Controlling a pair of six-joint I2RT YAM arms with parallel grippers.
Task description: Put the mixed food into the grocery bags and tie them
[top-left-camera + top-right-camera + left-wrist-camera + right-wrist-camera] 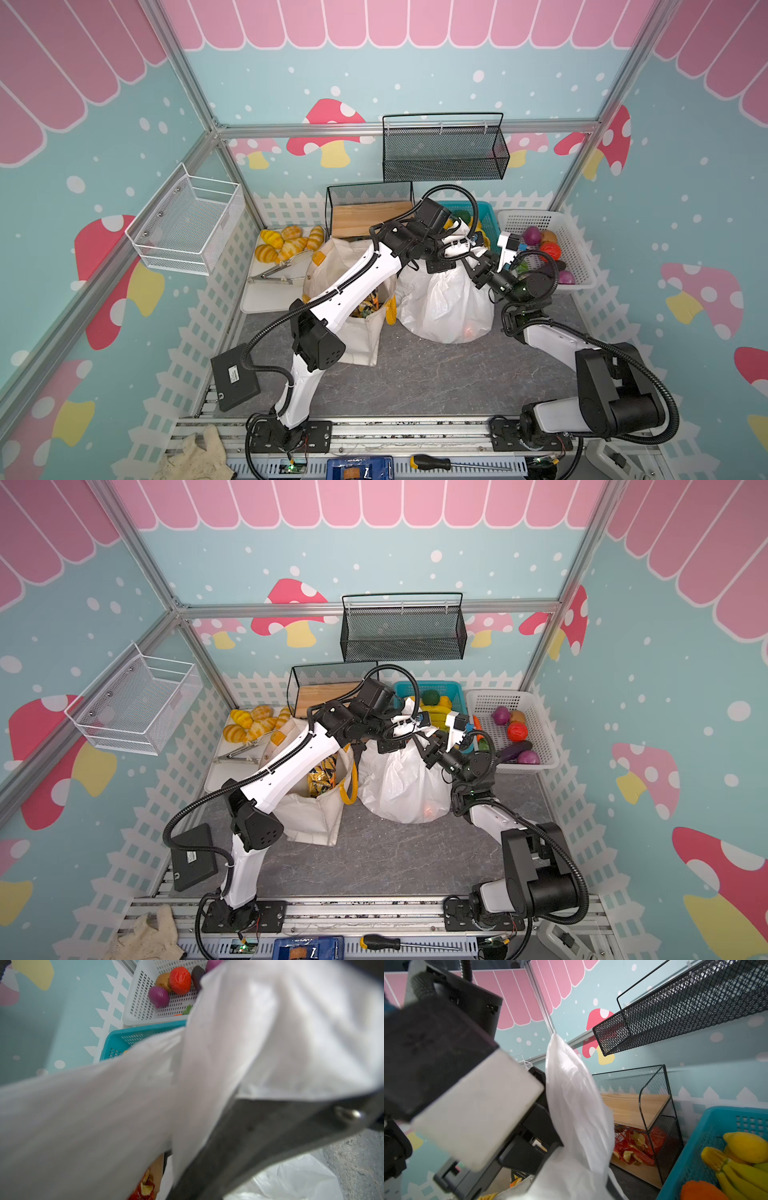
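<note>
White plastic bag (444, 299) (399, 783) (124, 1105): stands on the grey table (415, 374), right of centre. It is round and full at the base and gathered to a neck at the top.
Bag's long axis: upright, with the base on the table and the neck uppermost. In both top views the neck leans toward the far side.
Handle strip (462, 229) (571, 1095): rises from the neck and tapers to a point aimed up and far, over the near edge of the teal basket (486, 208).
Orange shape (469, 330): shows through the film low on the bag's near side; what it is cannot be told.
Left gripper (446, 259): reaches across the middle to the bag's neck and is clenched. In the left wrist view white film drapes over its dark finger (259, 1132), so it grasps the bag's top.
Right gripper (478, 272): sits at the right of the neck, just beside the left gripper and close against the film. Whether its jaws grasp anything cannot be told.
Canvas tote (361, 340): stands upright just left of the plastic bag, mouth open upward, partly under the left arm. A yellow handle (390, 311) hangs between the two bags.
Snack packets (322, 775): gold-black, inside the tote's mouth.
Eggplant (515, 750): lies in the white basket (540, 712) at far right, on its near side, long axis roughly left to right.
</note>
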